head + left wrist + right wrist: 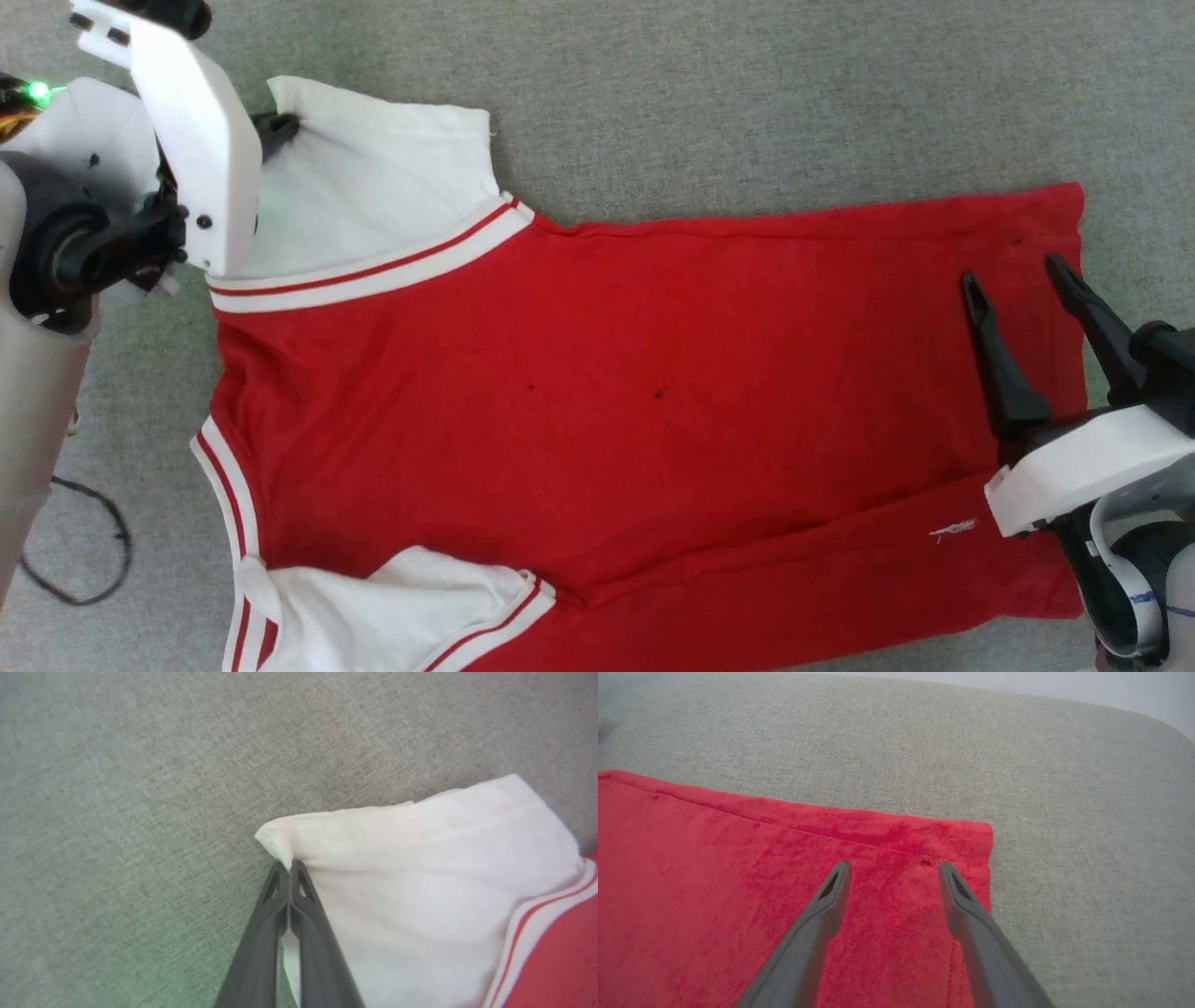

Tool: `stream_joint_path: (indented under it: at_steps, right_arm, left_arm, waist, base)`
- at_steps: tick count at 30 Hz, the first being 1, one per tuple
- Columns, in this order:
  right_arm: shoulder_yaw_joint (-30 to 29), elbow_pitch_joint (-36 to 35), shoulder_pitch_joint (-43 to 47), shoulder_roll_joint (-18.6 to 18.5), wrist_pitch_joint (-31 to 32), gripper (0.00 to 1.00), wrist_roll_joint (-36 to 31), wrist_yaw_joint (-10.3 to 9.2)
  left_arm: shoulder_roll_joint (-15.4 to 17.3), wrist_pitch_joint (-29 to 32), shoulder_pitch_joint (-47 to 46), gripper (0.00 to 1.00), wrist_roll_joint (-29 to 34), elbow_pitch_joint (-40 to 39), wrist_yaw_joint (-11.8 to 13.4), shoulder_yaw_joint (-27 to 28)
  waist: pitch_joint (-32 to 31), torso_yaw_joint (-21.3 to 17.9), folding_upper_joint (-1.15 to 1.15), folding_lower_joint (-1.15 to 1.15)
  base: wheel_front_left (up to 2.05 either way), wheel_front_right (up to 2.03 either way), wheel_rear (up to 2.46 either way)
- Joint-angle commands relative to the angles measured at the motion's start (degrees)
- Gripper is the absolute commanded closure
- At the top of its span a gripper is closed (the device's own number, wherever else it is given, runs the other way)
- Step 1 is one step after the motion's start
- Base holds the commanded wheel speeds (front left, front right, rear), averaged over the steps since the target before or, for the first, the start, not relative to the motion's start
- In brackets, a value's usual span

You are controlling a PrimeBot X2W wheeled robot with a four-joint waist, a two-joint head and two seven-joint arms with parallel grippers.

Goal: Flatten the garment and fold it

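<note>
Surface [747,93]: grey woven fabric, the largest item, lying under everything. My right wrist view adds its rounded far edge. Garment [607,373]: lies spread on the surface, plain red side up. Its long axis runs across my front, with the striped collar trim and both white sleeves toward my left and the hem [1075,308] toward my right. A long crease runs along its near side. Far sleeve [373,187]: my head view gives most of its outline, and my left wrist view shows the pinch at its corner. Near sleeve [401,607]: rumpled, partly cut off by the head view's lower edge. Left gripper [290,868]: closed tight on the far sleeve's outer corner, white cloth caught between the fingers. Right gripper [895,870]: fingers spread wide, holding nothing, over the far hem corner. Whether the tips touch the cloth I cannot tell. Cable [93,551]: thin dark loop on the surface beside my left arm, apart from the garment. White mark [952,530]: small, on the red near the hem; thread or print, I cannot tell.
</note>
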Motion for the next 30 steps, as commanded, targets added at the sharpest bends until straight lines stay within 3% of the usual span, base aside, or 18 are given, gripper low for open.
stream_joint_path:
  at_steps: [1,7,12,16,23,30]
  right_arm:
    - [-0.1,0.1,-1.2,0.1,-0.3,0.0,-0.3,-0.04]
    - [-0.6,-0.4,-3.0,-1.6,1.2,0.0,-0.4,-0.04]
    - [-2.2,-0.3,-7.2,-4.9,6.5,0.0,0.2,-0.04]
    - [-3.8,0.6,-11.8,-7.5,14.5,0.0,1.6,-0.04]
    - [-5.2,2.4,-16.1,-10.8,35.7,0.0,6.9,-0.04]
    - [-6.2,3.2,-17.7,-10.9,43.6,0.0,9.5,-0.04]
  left_arm:
    - [-0.5,0.2,3.6,1.0,-0.2,1.1,0.0,-1.6]
    - [-0.9,-4.1,3.9,1.0,0.5,0.8,-0.2,-0.9]
    - [-1.4,-6.5,4.1,1.0,0.5,1.5,-0.5,-0.9]
    - [-1.7,-7.6,4.4,1.0,0.4,2.3,-0.7,-1.3]
    - [-2.3,-8.3,4.3,1.0,0.0,3.1,-0.9,-1.8]
    - [-2.6,-8.5,3.7,1.0,-0.1,3.1,-0.9,-2.1]
  waist:
    - [-0.1,0.2,0.0,0.01]
    - [-0.8,1.3,0.0,0.01]
    - [-1.5,1.9,0.0,0.01]
    - [-2.1,2.2,0.0,0.01]
    - [-2.6,2.9,0.0,0.01]
    - [-1.5,3.6,0.0,0.01]
  base:
    - [0.0,0.0,0.0]
    - [0.0,0.0,0.0]
    - [0.0,0.0,0.0]
    - [0.0,0.0,0.0]
    - [0.0,0.0,0.0]
    - [0.0,0.0,0.0]
